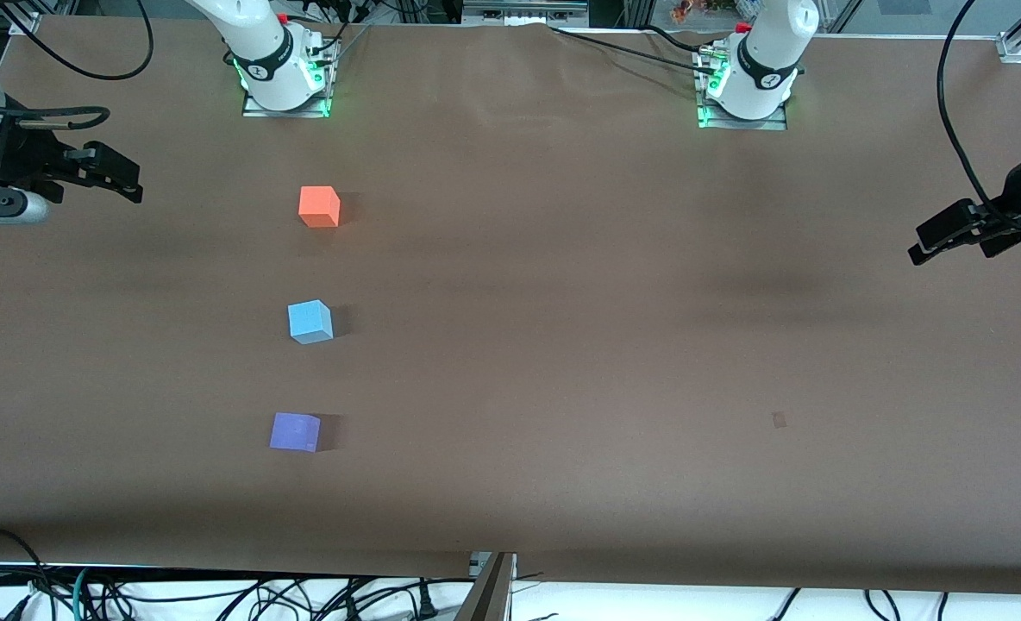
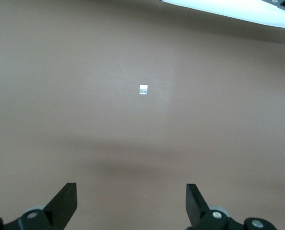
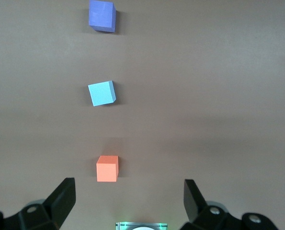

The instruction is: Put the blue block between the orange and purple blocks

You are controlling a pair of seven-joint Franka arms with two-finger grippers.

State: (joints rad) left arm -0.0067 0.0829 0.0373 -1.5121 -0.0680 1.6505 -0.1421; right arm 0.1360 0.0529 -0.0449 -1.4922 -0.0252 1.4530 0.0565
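Blue block (image 1: 310,322) sits on the table (image 1: 562,302) between orange block (image 1: 319,207), farther from the front camera, and purple block (image 1: 295,431), nearer, all three apart in a line toward the right arm's end. Right gripper (image 1: 118,178) hangs over its table end, jaws wide open, empty. Left gripper (image 1: 937,241) likewise over its own end, open, empty.

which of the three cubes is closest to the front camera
The purple block. It lies lowest in the front view, with the blue block in the middle and the orange block nearest the robots' bases.
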